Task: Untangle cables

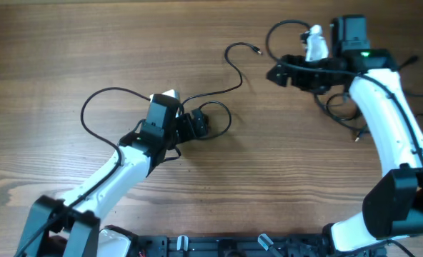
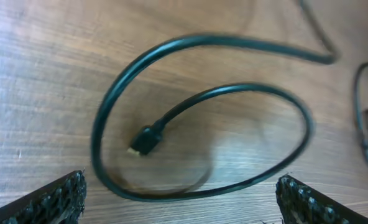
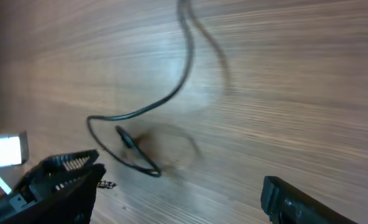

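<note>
Thin black flexible cables: light, limp (likely slippery). Pinch behind small plug end, left side. Left gripper, right gripper: agape, empty.

Black cables on a brown, wood-grained table; the plug tip looks perhaps pale gold.
</note>
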You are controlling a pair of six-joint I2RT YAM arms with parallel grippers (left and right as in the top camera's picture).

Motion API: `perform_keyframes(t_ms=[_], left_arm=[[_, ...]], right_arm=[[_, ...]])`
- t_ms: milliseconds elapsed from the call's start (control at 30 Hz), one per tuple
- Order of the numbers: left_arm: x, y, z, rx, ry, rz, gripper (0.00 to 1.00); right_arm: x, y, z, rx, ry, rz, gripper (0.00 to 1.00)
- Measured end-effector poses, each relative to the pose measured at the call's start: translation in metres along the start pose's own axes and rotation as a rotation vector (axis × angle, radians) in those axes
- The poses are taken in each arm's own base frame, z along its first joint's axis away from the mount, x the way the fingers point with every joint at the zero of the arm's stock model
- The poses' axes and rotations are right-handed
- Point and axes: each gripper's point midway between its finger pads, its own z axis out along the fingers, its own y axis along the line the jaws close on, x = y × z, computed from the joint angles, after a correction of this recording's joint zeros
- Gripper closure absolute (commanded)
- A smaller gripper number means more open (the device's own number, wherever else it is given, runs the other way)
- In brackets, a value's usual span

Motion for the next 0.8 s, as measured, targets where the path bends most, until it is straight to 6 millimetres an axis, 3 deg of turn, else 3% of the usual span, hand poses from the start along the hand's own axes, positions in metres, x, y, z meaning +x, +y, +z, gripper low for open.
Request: perform_keyframes(t_ms=[167,300,467,633,700,733,767,800], left_arm=[[-0.04,-0.025,-0.049,0.104,-0.172,0.02,0.0],[-0.067,-0.016,-0.084,0.111,-0.281,-0.02,0.0],[-0.062,0.017,-0.088,0.018,-0.249,-0.088,0.0],[-0.046,0.028,-0.085,-0.028,-0.184,-0.106,0.0],[-0.042,0.031,-0.084,-0.039,-0.168,-0.111,0.0],[-0.04,0.031,-0.084,-0.043,-0.162,-0.112,0.0],[-0.039,0.032,-0.084,-0.046,-0.159,-0.113,0.0],[-0.039,0.032,-0.084,-0.046,-0.159,-0.113,0.0]], right_arm=[[0.011,0.043,0.021,-0.028,0.023,-0.103,0.12],[0.025,0.064,0.039,-0.008,0.055,-0.152,0.05],[0.051,0.071,0.084,0.026,0.157,-0.189,0.02],[0.072,0.06,0.134,0.057,0.244,-0.2,0.04],[0.075,0.052,0.153,0.065,0.262,-0.196,0.24],[0.079,0.045,0.162,0.078,0.277,-0.184,0.55],[0.081,0.042,0.167,0.085,0.285,-0.18,0.96],[0.088,0.028,0.181,0.113,0.313,-0.168,0.96]])
